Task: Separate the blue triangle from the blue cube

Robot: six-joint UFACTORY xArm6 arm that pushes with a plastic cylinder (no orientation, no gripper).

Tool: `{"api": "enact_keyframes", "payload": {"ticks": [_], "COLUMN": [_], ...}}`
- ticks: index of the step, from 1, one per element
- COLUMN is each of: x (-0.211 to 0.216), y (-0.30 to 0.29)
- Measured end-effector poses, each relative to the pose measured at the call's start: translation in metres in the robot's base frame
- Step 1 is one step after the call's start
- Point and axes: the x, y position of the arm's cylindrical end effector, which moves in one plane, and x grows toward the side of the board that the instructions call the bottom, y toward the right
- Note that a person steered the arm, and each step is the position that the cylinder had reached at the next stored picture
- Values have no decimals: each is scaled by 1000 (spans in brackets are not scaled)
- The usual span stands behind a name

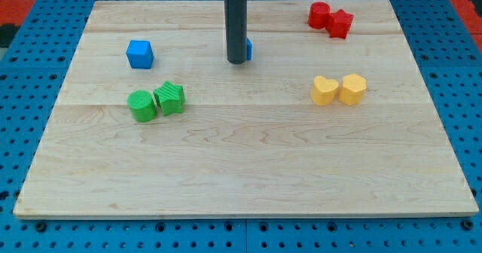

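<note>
Worktop (248,170): pale wooden board on a blue pegboard; near half bare

Green pair: ribbed green plastic cylinder (141,105) touching a ribbed green plastic star-like block (170,98), the view's left, mid-depth

Yellow pair: yellow plastic heart-shaped block (324,90) touching a yellow plastic hexagonal block (352,89), the view's right, mid-depth

Blue plastic cube (139,54): farther back on the view's left, standing alone

My tip (238,59): lower end of a straight dark rod, near centre; there is no hand, so nothing opens, closes or grips

Blue plastic triangle (248,50): mostly hidden behind the rod, only a sliver showing at its right edge; touching or just beside the tip, well apart from the cube

Red pair: red plastic cylinder (319,15) touching a red plastic star-like block (340,22), far right

Step in hand, judged: the separating push, seemingly near done. Any next move calls for pressing rightward, away from the cube, keeping short of the red pair
</note>
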Motion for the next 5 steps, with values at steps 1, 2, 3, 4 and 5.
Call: {"api": "enact_keyframes", "payload": {"ticks": [1,2,3,4,5], "x": [-32,-49,-67,-69,-74], "y": [-11,15,46,50,49]}}
